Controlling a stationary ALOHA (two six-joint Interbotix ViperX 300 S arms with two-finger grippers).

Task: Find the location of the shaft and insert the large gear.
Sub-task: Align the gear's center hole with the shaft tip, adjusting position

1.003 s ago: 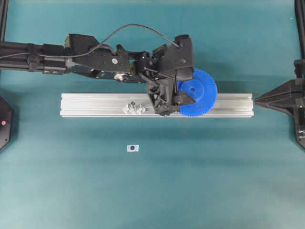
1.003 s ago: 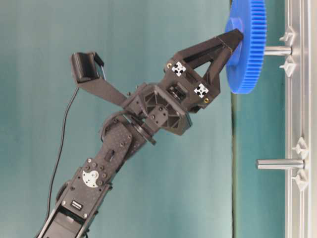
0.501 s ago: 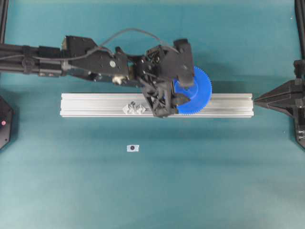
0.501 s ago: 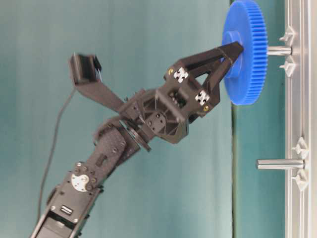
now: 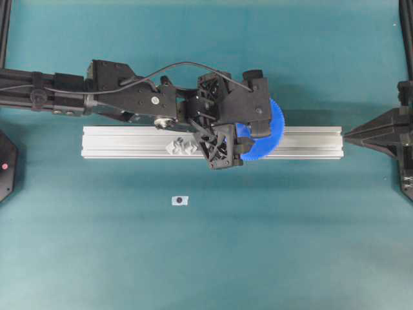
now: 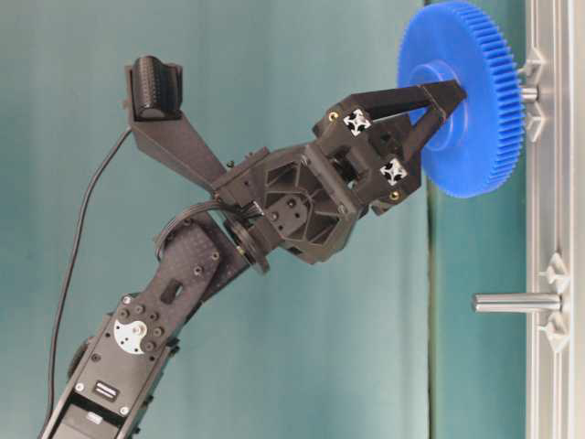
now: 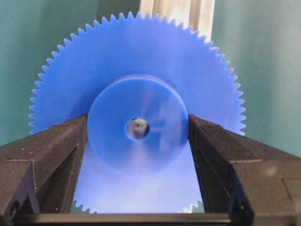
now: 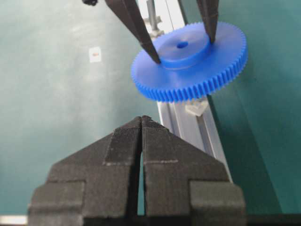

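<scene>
Left pincer (image 6: 437, 108) pinches the blue gear (image 6: 466, 96) by its hub. Gear has shifted and tilted at the pin (image 6: 529, 92) since a second ago; insertion not yet seated. Right pincer (image 8: 142, 123) pressed together, idle near the rail (image 5: 310, 142).

Large gear (image 6: 464, 99) is held tilted at shaft (image 6: 529, 92) above rail (image 6: 552, 366).

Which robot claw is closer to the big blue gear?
The left. The left gripper is clamped on the raised hub of the large gear, holding it over the rail. The right gripper sits shut, apart from the gear, off the rail's end.
</scene>
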